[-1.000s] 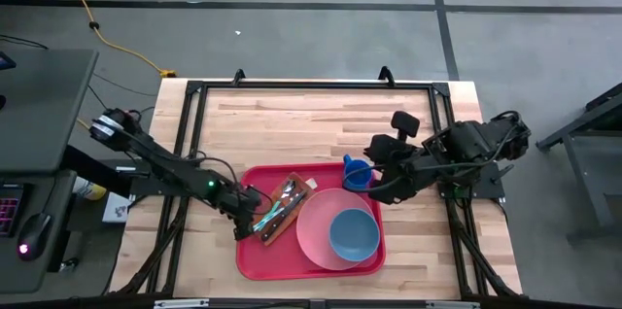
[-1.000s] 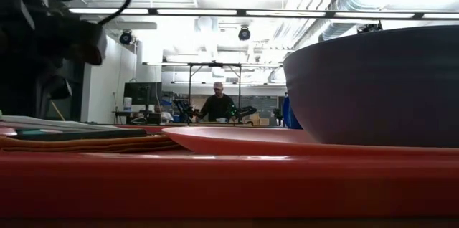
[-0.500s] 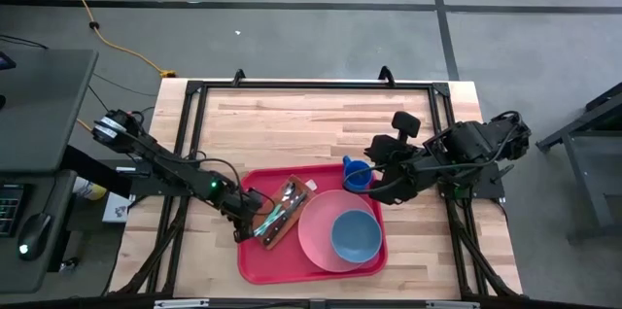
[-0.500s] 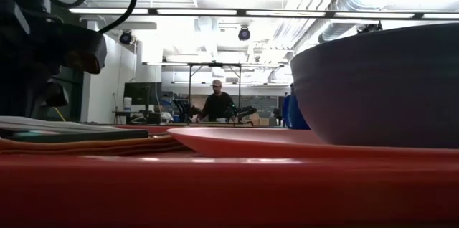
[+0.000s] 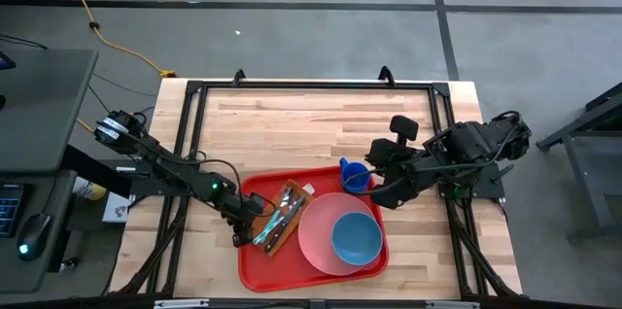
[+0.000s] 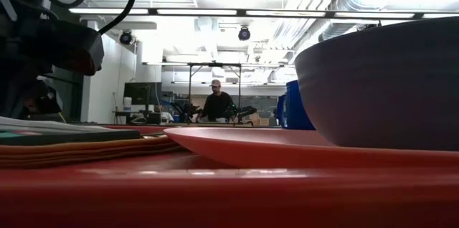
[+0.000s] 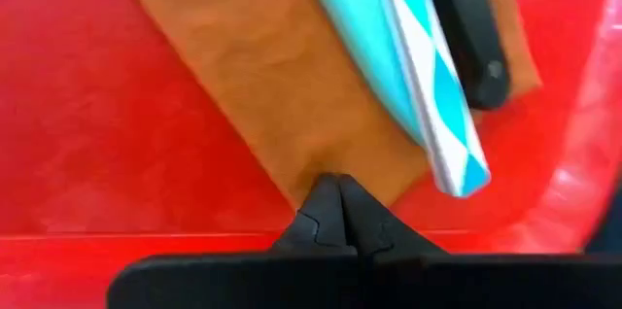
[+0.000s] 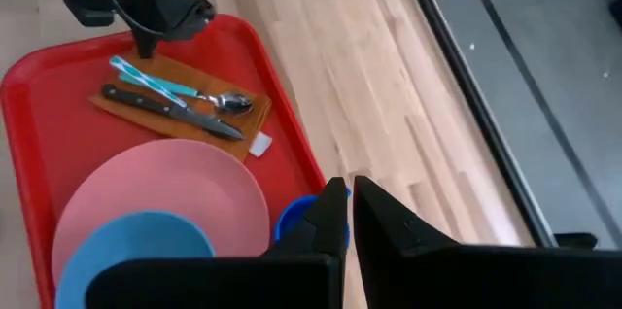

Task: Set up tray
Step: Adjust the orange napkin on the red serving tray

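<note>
The red tray (image 5: 260, 264) lies at the table's near middle and carries a pink plate (image 5: 313, 233) with a blue bowl (image 5: 357, 238). A brown napkin (image 5: 284, 204) on the tray's left half bears a knife, a spoon and a teal-handled utensil (image 7: 418, 85). My left gripper (image 5: 255, 223) is shut at the napkin's near-left end. A blue cup (image 5: 354, 174) stands at the tray's far right corner, and my right gripper (image 5: 370, 179) is shut high above it. My left gripper (image 7: 330, 192) pinches the napkin's edge (image 7: 313, 171) at its near-left end, between both fingertips, slanting down from the table's left. The napkin lies flat on the tray with the cutlery on it. My right gripper (image 8: 343, 207) is shut on nothing, above the cup's right side, coming from the table's right.
Bare wood lies beyond the tray toward the far edge and to both sides (image 5: 311, 120). A black frame (image 5: 194, 90) borders the table. A small white tag (image 8: 259, 144) lies beside the napkin. In the low view a person (image 6: 216, 104) stands far back in the room.
My left gripper has drawn slightly toward the near edge, still shut. The tray has turned a little, its near right corner sliding toward the right and near edges, and plate and bowl went with it. The cup has hardly moved.
</note>
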`<action>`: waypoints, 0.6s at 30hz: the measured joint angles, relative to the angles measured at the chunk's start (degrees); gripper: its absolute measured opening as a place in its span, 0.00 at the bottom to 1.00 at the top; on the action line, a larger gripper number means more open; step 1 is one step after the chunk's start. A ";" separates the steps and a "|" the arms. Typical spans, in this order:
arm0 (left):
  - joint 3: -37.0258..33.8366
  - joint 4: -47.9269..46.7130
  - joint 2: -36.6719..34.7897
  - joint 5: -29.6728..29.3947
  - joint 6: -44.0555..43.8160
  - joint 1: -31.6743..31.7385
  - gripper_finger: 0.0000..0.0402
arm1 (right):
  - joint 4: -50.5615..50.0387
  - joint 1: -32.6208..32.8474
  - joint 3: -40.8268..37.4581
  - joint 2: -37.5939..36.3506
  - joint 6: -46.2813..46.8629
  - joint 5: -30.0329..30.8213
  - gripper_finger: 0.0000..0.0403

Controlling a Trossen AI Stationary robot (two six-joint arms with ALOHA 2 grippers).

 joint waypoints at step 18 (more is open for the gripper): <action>0.22 -2.03 -0.17 -4.32 0.10 0.00 0.05 | 17.02 -4.07 -48.77 -12.65 25.39 -18.42 0.00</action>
